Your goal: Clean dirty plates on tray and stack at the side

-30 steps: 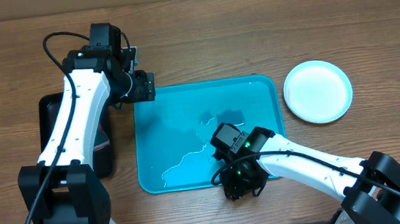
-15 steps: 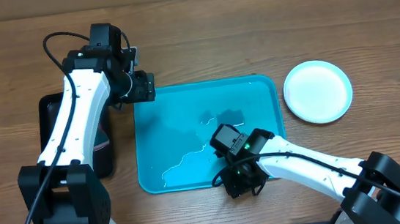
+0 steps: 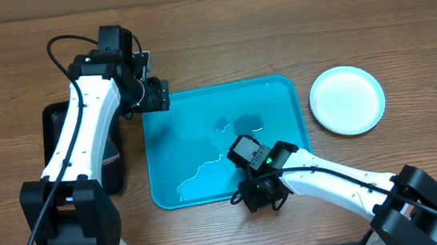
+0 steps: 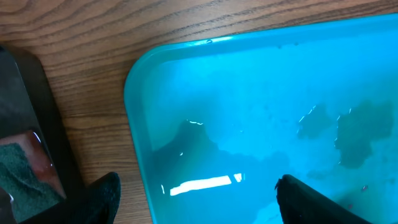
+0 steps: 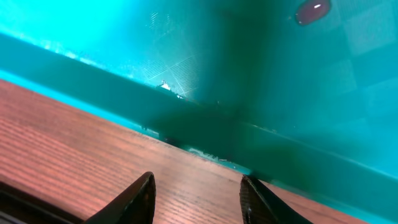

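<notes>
Tray (image 3: 190, 145) leftward, rim beyond right fingers (image 5: 140, 199)

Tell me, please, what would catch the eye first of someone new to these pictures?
The large turquoise tray at the middle of the table stands out, wet and bare of plates. Both open grippers are at its edge: the left gripper over the far left corner, the right gripper by the near rim. A white plate lies on the table to its right.
</notes>
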`<control>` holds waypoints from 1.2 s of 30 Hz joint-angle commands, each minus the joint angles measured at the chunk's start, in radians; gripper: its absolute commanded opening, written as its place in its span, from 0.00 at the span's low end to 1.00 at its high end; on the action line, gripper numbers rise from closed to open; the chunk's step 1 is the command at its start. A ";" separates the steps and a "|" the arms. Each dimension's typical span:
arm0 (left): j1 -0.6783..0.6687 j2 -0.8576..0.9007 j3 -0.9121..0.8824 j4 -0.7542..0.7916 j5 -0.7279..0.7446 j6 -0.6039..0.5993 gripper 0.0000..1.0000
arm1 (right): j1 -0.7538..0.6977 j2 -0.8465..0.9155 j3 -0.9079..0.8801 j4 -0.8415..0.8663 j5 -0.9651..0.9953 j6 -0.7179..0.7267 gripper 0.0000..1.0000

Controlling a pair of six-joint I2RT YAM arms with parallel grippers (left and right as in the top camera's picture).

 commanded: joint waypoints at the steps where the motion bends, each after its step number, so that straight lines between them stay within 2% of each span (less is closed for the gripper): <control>1: 0.002 -0.019 0.016 0.004 -0.013 -0.015 0.81 | -0.027 0.009 -0.005 0.023 0.062 0.001 0.46; 7: 0.002 -0.019 0.016 0.004 -0.012 -0.027 0.81 | -0.061 0.009 0.012 0.012 0.061 -0.007 0.45; 13: 0.002 -0.019 0.016 0.002 -0.012 -0.034 0.80 | -0.095 -0.001 0.185 -0.147 0.104 -0.040 0.47; 16: 0.002 -0.019 0.016 0.002 -0.013 -0.041 0.80 | -0.160 -0.001 0.264 -0.165 0.127 -0.120 0.48; 24: 0.002 -0.019 0.016 0.000 -0.013 -0.040 0.80 | -0.406 0.028 0.278 0.093 0.174 -0.282 0.47; 29: 0.002 -0.019 0.016 0.002 -0.013 -0.041 0.81 | -0.549 0.108 0.279 0.245 0.087 -0.379 0.47; 36: 0.002 -0.019 0.016 0.002 -0.013 -0.041 0.81 | -0.625 0.225 0.282 0.360 0.067 -0.473 0.47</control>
